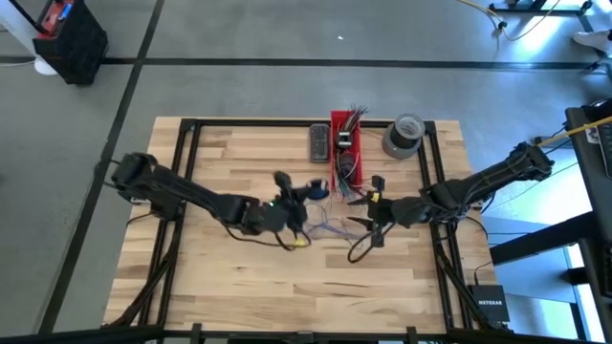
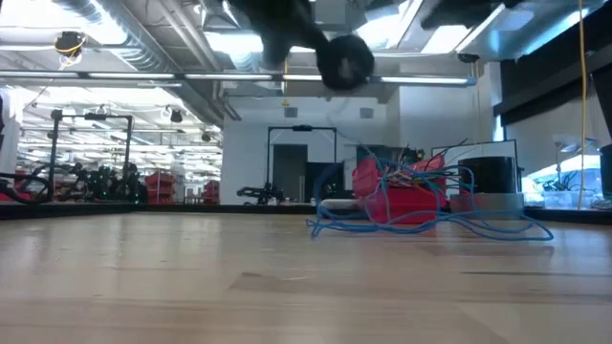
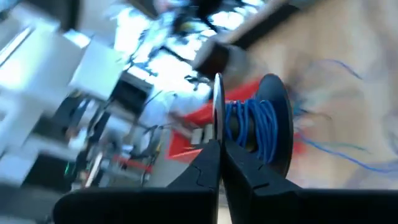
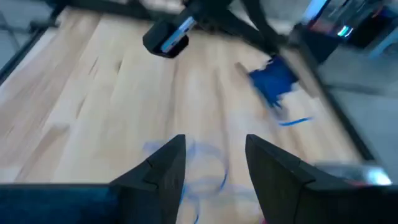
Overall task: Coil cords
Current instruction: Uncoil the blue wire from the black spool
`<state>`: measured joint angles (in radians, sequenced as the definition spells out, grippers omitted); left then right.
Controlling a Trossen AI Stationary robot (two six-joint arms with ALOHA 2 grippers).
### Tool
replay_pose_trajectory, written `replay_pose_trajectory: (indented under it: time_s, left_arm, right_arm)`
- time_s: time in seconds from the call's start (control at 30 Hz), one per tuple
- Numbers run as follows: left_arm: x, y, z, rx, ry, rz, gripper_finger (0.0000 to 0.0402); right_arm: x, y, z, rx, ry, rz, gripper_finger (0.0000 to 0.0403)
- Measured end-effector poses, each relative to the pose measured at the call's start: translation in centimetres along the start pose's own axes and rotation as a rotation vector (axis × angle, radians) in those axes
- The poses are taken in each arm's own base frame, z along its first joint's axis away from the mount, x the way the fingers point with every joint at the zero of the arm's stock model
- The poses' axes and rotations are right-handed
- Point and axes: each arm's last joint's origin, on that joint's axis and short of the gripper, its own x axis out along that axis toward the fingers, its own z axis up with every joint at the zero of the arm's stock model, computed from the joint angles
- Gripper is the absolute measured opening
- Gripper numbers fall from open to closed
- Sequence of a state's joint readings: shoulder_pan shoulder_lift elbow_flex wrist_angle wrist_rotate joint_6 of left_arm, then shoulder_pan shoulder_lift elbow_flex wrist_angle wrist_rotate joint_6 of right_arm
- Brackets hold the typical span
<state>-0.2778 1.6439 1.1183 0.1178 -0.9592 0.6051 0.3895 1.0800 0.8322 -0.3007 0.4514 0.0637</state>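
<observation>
Left gripper (image 3: pixel 219 163): my fingers pressed together on spool (image 3: pixel 258 127) flange, blue cord (image 3: pixel 252 124) wound on it. Right gripper (image 4: pixel 214 163): spread, at 3 o'clock, over loose blue cords (image 2: pixel 430 218).

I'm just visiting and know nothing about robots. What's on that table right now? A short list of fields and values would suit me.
Surface: wooden table
Left end effector: shut on the rim of a black spool wound with blue cord, raised off the table
Right end effector: open, hovering over loose blue cord
Red bin: at the far edge, stuffed with wires
Grey tape roll: beside the bin
Coiling: part wound, part loose
</observation>
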Motion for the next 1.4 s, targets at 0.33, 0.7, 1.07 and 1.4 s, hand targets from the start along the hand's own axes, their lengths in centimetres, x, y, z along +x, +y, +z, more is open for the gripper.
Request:
replay_pose_trajectory:
  time_s: [0.33, 0.7, 1.07, 1.4]
  left_arm:
    - [-1.6, 5.0, 0.5, -0.194, -0.010, 0.194, 0.0002]
    - [-5.2, 4.0, 1.8, -0.133, -0.093, 0.123, 0.0002]
    - [-5.7, 3.5, 2.0, -0.130, -0.122, 0.092, 0.0002]
    - [-5.7, 3.2, 1.7, -0.110, -0.106, 0.073, 0.0002]
  right_arm:
    - [4.5, -0.1, 1.9, -0.157, -0.181, -0.161, 0.0172]
    - [6.0, -2.5, 1.8, -0.062, -0.172, -0.271, 0.0172]
    - [7.2, -2.4, 1.4, -0.079, -0.146, -0.286, 0.0169]
    - [6.6, -2.2, 2.0, -0.153, -0.179, -0.359, 0.0011]
